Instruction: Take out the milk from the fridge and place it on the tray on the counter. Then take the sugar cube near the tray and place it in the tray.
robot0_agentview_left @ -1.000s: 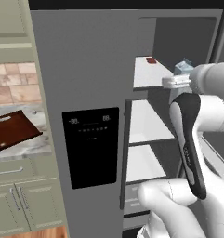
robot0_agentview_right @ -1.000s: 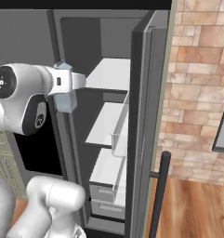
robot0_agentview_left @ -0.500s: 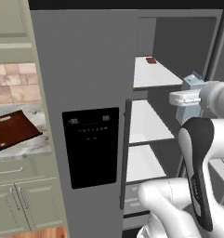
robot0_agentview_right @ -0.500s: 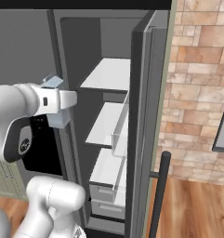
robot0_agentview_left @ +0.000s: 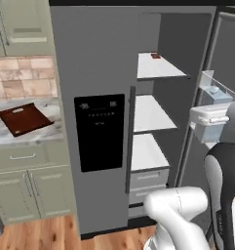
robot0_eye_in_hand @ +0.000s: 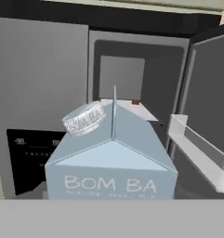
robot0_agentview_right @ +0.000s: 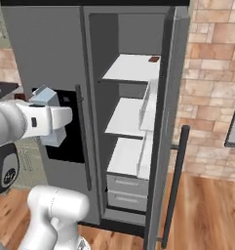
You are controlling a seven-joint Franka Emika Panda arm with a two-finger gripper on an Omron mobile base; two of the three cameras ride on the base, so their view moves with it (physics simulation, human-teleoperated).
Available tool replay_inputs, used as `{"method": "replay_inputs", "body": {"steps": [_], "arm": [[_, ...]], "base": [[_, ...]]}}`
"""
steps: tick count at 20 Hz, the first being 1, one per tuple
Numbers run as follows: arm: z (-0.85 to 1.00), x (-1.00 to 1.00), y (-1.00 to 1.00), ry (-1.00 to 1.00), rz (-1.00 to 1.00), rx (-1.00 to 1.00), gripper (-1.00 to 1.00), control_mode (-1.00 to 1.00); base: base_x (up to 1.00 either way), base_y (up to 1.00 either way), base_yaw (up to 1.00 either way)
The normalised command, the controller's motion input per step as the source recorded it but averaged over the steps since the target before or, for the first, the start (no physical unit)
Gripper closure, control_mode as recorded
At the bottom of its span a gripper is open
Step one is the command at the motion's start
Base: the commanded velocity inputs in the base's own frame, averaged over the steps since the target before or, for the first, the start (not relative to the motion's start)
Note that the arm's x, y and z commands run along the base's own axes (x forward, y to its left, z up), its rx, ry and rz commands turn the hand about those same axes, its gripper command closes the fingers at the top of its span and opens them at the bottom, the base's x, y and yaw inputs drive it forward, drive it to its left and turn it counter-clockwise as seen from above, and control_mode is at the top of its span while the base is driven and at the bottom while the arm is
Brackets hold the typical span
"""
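End effector (robot0_agentview_left: 212,117) pinching milk carton (robot0_eye_in_hand: 111,155), carton upright, gable up, held outside fridge (robot0_agentview_left: 104,53), in front of open right compartment. Tray (robot0_agentview_left: 24,118) on bench (robot0_agentview_left: 4,139), left of fridge; carry goes leftward across dispenser door.

We observe that the gripper (robot0_agentview_left: 212,124), closed on the milk (robot0_agentview_left: 215,117), has withdrawn further from the fridge (robot0_agentview_left: 109,68) interior, moving lower and outward, clear of the white shelves (robot0_agentview_left: 149,113) since the earlier pictures.
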Motion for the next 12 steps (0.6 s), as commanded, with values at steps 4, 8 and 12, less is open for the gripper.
{"method": "replay_inputs", "body": {"steps": [4,8,12], "arm": [[0.00,0.00,0.00,0.00,0.00,0.00,1.00,1.00],[0.00,0.00,0.00,0.00,0.00,0.00,1.00,1.00],[0.00,0.00,0.00,0.00,0.00,0.00,1.00,1.00]], "base": [[-0.41,1.00,0.09],[-0.02,1.00,0.00],[0.17,1.00,-0.01]]}}
